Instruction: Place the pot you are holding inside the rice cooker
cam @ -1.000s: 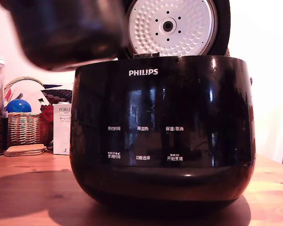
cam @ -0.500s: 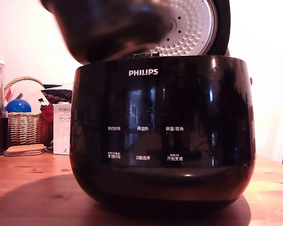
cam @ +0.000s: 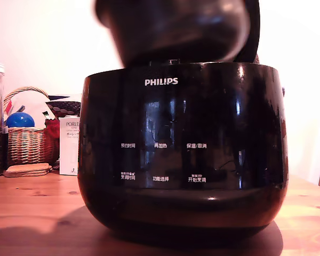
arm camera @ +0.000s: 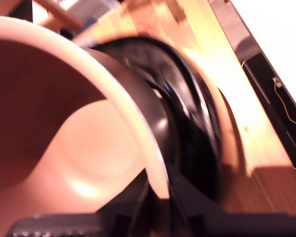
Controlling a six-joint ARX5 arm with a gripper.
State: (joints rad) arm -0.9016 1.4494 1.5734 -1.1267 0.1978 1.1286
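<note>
While the pot point(cam: 176, 29) hangs in the upper middle of the exterior view, just above the rice cooker point(cam: 181, 149), the step in hand looks like the carry-over finishing and the lowering about to start. Its rounded dark bottom sits over the cooker's opening, slightly toward the frame's right of centre, and it hides most of the raised lid behind it. It seems a little tilted and blurred.

In the wrist view the gripper point(arm camera: 160, 195) pinches the pot's thin rim, one finger inside the wall and one outside, at the lower middle of the frame; the pot's inside looks smooth and pale pinkish there, the outer wall glossy black.

Next, I judge, the pot needs centring over the opening, levelling, then a straight descent so the flared rim clears the cooker's edge.

Outward, at the exterior view's lower left, a wicker basket point(cam: 29, 144) and a white box point(cam: 69, 146) stand on the wooden surface point(cam: 32, 208).
</note>
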